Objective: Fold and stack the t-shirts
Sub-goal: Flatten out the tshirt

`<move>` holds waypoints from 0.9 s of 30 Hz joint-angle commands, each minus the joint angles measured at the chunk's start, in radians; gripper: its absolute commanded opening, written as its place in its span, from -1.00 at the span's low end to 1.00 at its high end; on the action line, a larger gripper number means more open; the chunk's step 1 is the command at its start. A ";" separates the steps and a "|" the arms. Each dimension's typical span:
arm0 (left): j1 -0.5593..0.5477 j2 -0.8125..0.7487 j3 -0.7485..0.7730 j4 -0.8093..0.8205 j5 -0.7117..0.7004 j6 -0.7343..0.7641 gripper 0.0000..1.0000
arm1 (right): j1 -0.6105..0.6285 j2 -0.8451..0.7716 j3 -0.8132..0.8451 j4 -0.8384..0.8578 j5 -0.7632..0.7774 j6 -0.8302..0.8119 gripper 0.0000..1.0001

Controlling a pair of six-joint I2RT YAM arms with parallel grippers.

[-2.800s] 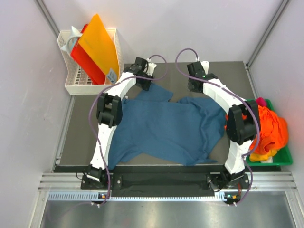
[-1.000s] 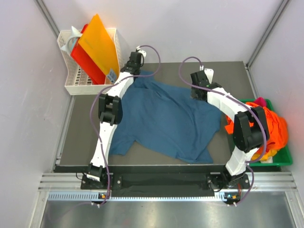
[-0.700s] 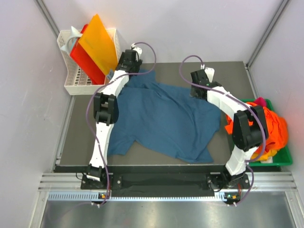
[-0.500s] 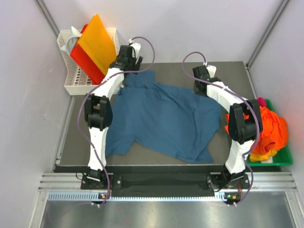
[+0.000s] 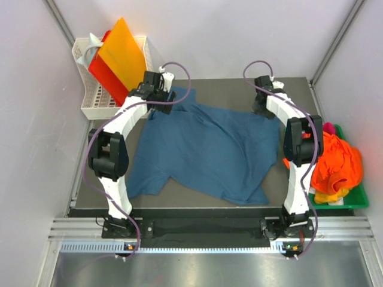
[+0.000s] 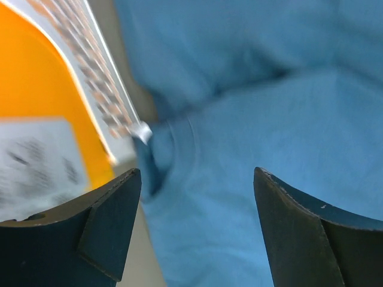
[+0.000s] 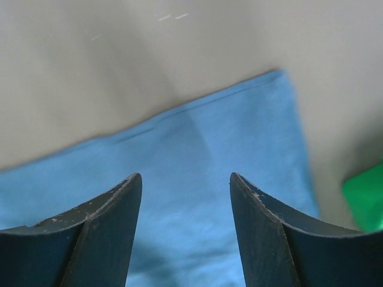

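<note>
Top view alone shows the whole layout: teal t-shirt (image 5: 209, 149) spread mid-bench (image 5: 108, 173), orange t-shirts (image 5: 338, 161) heaped in green tray (image 5: 354, 203) at 3 o'clock. Left wrist view is blurred. Left hand (image 6: 197, 179) wide, empty, above the shirt's 11 o'clock edge. Right hand (image 7: 185, 179) wide, empty, above its 1 o'clock corner.

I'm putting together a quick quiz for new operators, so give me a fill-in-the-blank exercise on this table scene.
1. The t-shirt spread on the table is ____ in colour.
2. The left gripper and right gripper both have their jaws ____.
3. The orange shirt is bunched in the ____ tray.
4. The white basket stands off the table's far ____ corner.
Missing words: blue; open; green; left.
</note>
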 commanded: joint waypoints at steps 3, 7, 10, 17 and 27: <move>0.001 -0.041 -0.025 -0.014 0.028 -0.039 0.60 | -0.105 0.023 0.102 -0.055 -0.002 0.035 0.21; 0.001 -0.027 -0.022 -0.016 0.042 -0.064 0.59 | -0.124 0.072 0.150 -0.099 0.015 0.018 0.21; 0.001 -0.018 -0.011 -0.024 0.046 -0.064 0.59 | -0.130 0.092 0.160 -0.102 0.017 0.014 0.23; 0.001 -0.007 -0.013 -0.034 0.049 -0.070 0.58 | -0.142 0.143 0.186 -0.112 0.013 0.009 0.25; 0.001 -0.005 -0.022 -0.040 0.042 -0.076 0.58 | -0.170 0.169 0.193 -0.099 0.033 0.013 0.25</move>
